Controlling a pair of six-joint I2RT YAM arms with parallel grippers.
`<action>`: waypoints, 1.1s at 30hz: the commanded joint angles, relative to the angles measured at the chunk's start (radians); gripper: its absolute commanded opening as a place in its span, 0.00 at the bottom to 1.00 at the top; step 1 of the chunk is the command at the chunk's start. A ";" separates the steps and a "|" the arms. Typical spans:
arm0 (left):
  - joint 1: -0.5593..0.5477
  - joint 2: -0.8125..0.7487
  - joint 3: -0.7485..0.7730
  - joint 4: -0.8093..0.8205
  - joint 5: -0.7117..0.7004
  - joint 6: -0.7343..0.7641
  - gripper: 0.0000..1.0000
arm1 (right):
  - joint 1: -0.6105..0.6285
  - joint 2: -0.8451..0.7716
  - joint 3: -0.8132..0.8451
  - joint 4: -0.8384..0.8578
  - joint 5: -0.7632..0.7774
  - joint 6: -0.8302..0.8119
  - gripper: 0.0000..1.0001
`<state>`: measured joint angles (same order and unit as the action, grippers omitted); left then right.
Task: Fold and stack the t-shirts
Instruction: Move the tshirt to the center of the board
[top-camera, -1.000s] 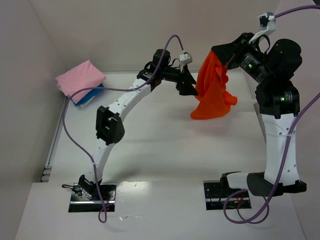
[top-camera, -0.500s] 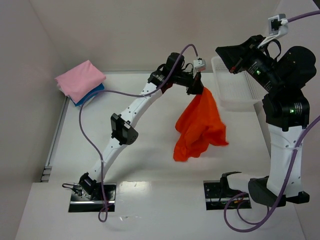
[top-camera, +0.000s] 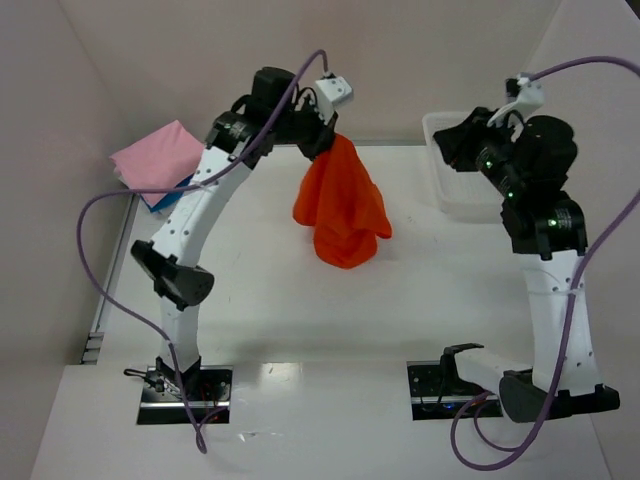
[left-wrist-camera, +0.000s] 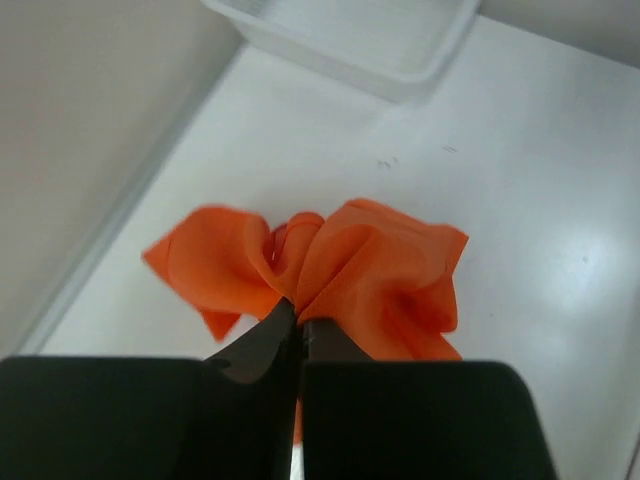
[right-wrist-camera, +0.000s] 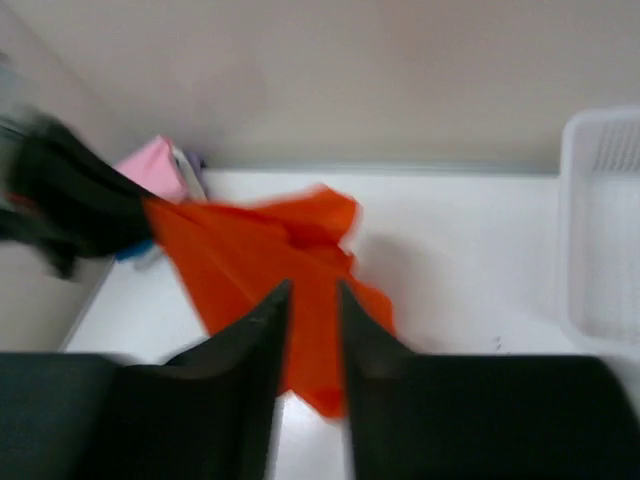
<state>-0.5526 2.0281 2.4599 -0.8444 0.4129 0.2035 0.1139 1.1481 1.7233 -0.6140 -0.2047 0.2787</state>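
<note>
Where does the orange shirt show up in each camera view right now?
Top view: the orange shirt hangs from the left hand, upper centre.
Left wrist: centre, bunched just above the shut hand.
Right wrist: left of centre, blurred.
Shared landmark: the white basket, visible in all three.

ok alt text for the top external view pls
The left hand holds an orange t-shirt hanging over the white table. The right hand hovers empty near a white basket; a folded pink t-shirt lies on a blue t-shirt at far left.
</note>
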 joint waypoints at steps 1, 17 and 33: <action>-0.009 -0.134 -0.047 0.050 -0.218 0.008 0.00 | 0.009 -0.002 -0.299 0.088 -0.102 -0.044 0.53; -0.047 -0.229 -0.263 0.113 -0.370 -0.044 0.00 | 0.200 0.160 -0.616 0.586 -0.254 0.062 0.98; -0.006 -0.311 -0.225 0.122 -0.266 -0.064 0.00 | 0.253 0.280 -0.648 0.674 -0.020 -0.052 0.26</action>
<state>-0.5850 1.8141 2.1841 -0.7826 0.0841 0.1753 0.3603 1.4200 1.0443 -0.0349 -0.3264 0.2584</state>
